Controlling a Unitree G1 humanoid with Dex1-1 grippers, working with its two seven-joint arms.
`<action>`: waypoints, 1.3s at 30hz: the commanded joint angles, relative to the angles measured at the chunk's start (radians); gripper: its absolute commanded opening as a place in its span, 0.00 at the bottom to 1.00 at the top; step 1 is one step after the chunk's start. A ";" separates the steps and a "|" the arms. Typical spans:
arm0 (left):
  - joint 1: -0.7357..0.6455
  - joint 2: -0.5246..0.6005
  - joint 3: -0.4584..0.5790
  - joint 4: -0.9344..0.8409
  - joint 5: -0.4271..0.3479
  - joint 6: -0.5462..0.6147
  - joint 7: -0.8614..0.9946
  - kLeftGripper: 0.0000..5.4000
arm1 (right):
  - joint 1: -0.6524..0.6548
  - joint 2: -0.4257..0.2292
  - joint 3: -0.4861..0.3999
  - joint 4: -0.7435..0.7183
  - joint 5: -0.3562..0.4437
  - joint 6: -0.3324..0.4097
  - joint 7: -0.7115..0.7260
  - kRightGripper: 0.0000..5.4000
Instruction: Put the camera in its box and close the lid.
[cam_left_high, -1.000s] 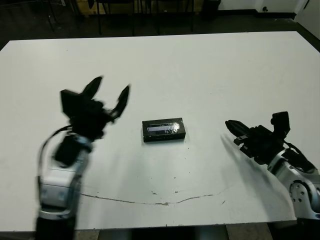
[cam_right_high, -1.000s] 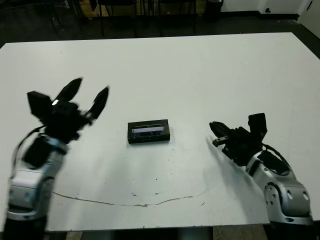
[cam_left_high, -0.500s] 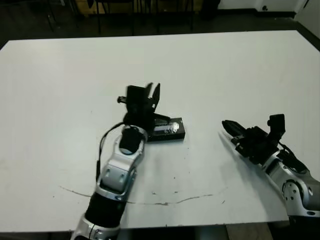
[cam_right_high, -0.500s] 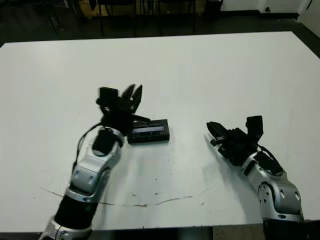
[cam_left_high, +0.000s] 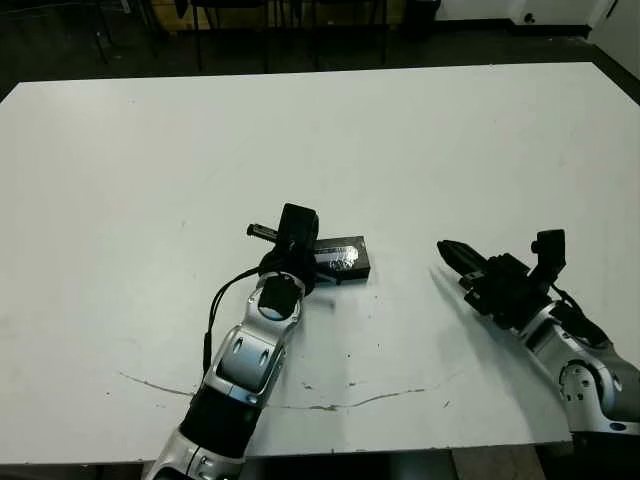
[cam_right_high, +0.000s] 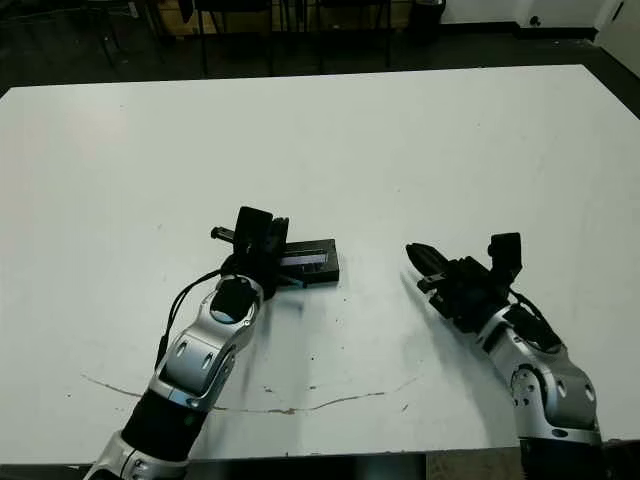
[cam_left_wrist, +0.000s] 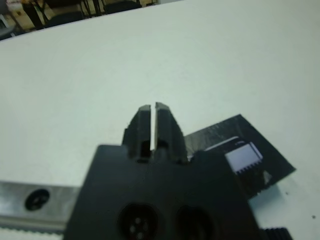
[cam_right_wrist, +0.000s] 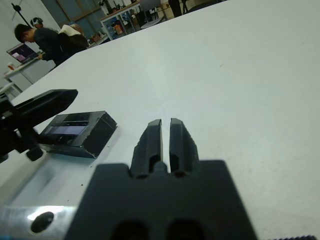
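The left gripper (cam_left_high: 297, 222) sits right at the left end of the box (cam_left_high: 345, 259), its jaws pressed together with only a sliver between them. The box lies flat near the middle of the white worktop (cam_left_high: 420, 140), its black lid (cam_right_wrist: 75, 129) on top, the silvery strip facing up. The camera cannot be seen. Well to the right of the box, the right gripper (cam_left_high: 452, 253) hovers low, jaws together and pointing toward it.
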 joint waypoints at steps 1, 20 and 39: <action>0.117 0.006 0.005 0.052 -0.033 0.112 -0.035 0.00 | -0.004 0.003 0.003 -0.003 -0.006 0.002 -0.007 0.00; 0.192 0.075 0.107 -0.260 -0.116 -0.126 -0.131 0.00 | -0.017 -0.008 0.001 -0.048 -0.007 0.033 -0.045 0.00; 0.187 0.156 0.440 -0.149 -0.124 -0.580 -0.013 0.00 | -0.110 0.124 0.112 -0.060 -0.322 -0.297 -0.305 0.00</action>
